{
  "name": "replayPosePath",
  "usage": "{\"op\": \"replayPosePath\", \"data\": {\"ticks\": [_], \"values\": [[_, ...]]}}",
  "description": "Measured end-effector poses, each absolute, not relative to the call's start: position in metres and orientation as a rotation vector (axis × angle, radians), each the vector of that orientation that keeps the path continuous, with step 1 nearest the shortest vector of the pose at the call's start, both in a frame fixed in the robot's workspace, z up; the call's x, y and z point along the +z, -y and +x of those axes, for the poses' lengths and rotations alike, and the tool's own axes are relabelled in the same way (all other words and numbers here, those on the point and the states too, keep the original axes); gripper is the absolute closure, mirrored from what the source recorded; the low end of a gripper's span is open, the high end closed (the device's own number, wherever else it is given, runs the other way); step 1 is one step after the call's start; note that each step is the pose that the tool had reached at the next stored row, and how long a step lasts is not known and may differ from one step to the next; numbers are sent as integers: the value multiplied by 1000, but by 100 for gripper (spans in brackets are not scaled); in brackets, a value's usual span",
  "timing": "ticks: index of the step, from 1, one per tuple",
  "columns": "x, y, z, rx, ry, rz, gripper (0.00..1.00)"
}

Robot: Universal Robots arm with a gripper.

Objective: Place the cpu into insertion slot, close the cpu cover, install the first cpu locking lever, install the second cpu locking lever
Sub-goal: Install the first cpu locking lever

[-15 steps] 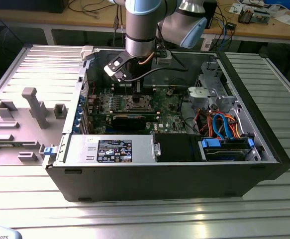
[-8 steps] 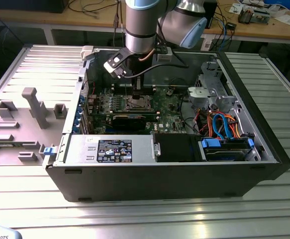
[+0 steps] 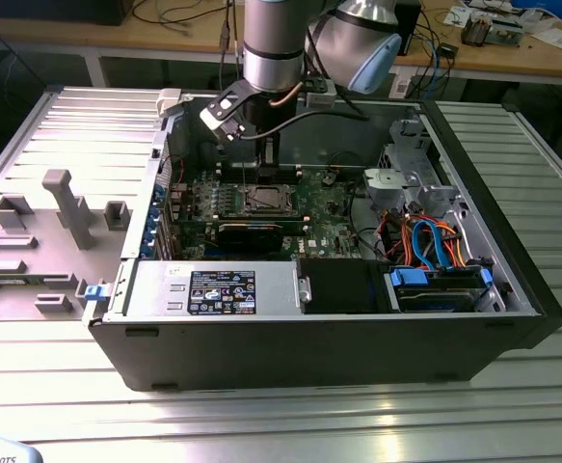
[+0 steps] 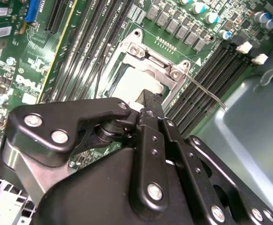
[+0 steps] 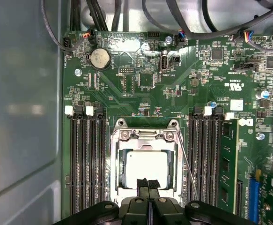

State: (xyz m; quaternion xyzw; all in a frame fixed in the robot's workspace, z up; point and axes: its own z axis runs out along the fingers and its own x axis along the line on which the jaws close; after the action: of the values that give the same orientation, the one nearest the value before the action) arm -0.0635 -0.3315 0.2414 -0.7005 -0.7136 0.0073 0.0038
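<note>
The cpu point(image 5: 148, 164) lies flat in the insertion slot point(image 5: 119, 185) on the green motherboard, its silver-grey top showing through the window of the cpu cover point(image 5: 148, 136). The cover lies down around the chip. My gripper point(image 5: 148, 182) is shut, its two black fingers pressed together with nothing between them, the tips over the near edge of the cover. In the second wrist view the gripper point(image 4: 150, 97) stands above the pale chip point(image 4: 129, 84). One thin locking lever point(image 5: 188, 171) runs along the socket's side and slants out over the memory slots point(image 4: 206, 91). In the exterior view the gripper point(image 3: 265, 164) hangs just over the socket point(image 3: 266, 200).
Long black memory slots point(image 5: 87, 164) flank the socket on both sides. Cables point(image 5: 127, 14) hang past the board's far edge, near a coin battery point(image 5: 99, 58). The grey case wall point(image 5: 24, 117) stands close by. Drive bays with orange and blue cables point(image 3: 425, 241) fill the exterior view's right.
</note>
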Motion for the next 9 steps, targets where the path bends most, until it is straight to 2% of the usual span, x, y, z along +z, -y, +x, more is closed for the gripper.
{"op": "replayPosePath", "data": {"ticks": [9], "values": [[264, 332, -63, 21, 2237, -2196, 89]]}}
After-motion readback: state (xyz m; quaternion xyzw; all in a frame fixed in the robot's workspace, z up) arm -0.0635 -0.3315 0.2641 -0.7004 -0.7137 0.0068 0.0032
